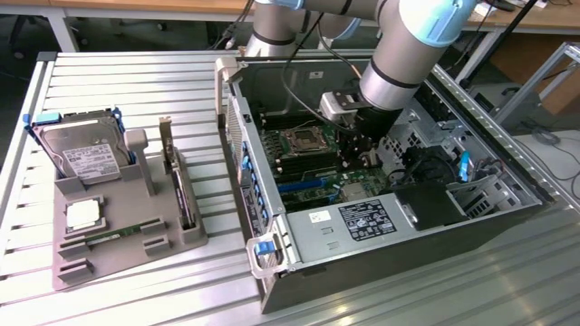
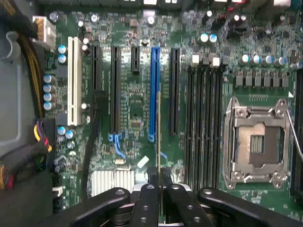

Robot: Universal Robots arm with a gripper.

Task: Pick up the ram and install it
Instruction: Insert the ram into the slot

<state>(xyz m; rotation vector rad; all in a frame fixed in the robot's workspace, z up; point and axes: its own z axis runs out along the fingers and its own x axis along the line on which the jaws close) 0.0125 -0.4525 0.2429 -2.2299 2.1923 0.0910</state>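
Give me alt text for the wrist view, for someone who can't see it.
The gripper holds a thin ram stick edge-on above a green motherboard, its fingers shut on it. Beyond the stick lie a blue slot, black slots, and an empty processor socket.

open computer case (image 1: 381,224) lies on its side on a slatted metal table (image 1: 118,75), motherboard (image 2: 137,99) exposed. on the board: empty processor socket (image 2: 258,142) with metal frame, a bank of black memory slots (image 2: 203,123) beside it, a blue expansion slot (image 2: 154,90), a white slot (image 2: 73,85), a finned silver heatsink (image 2: 111,182). at the exterior view's left, a grey holder tray (image 1: 109,238) carries an upright hard drive (image 1: 81,153), a square silver processor chip (image 1: 81,214) and a dark expansion card (image 1: 176,180) standing on edge.
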